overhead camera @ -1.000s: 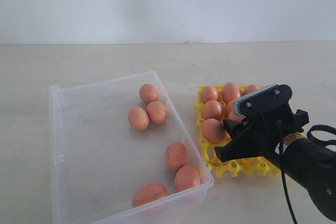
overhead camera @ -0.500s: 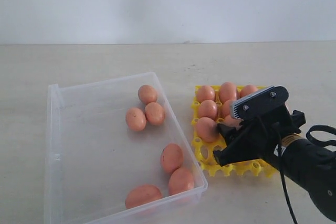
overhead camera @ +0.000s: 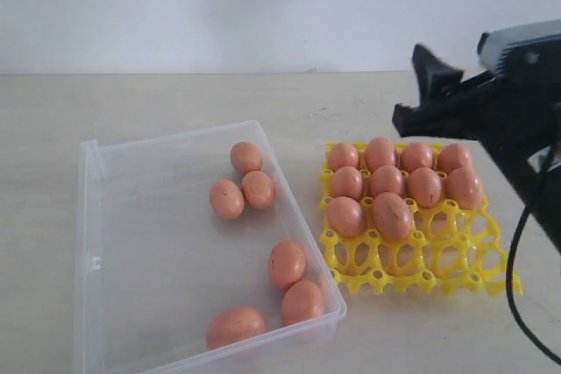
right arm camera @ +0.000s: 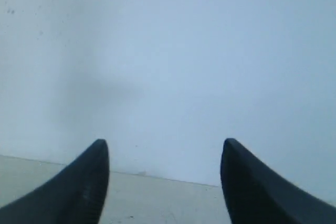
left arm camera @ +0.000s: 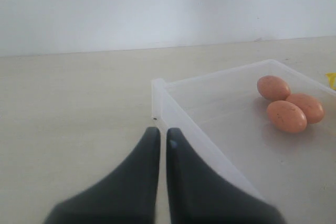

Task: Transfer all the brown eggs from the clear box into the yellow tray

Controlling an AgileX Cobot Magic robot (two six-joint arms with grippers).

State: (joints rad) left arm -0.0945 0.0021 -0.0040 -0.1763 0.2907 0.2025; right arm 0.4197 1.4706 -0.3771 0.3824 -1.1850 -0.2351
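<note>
beige table (overhead camera: 175, 94) under a plain pale wall (overhead camera: 219, 6); right gripper (right arm camera: 164, 143) spread wide, seemingly empty; left gripper (left arm camera: 163, 130) pressed together.

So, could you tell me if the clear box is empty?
No, six eggs lie in the box, three toward its back and three near its front.

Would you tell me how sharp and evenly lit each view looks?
Exterior view: soft, even light, brown eggs fairly sharp, right tool slightly blurred. Left wrist view: left tool out of focus, clear box sharper. Right wrist view: blank wall, faintly shadowed.
</note>
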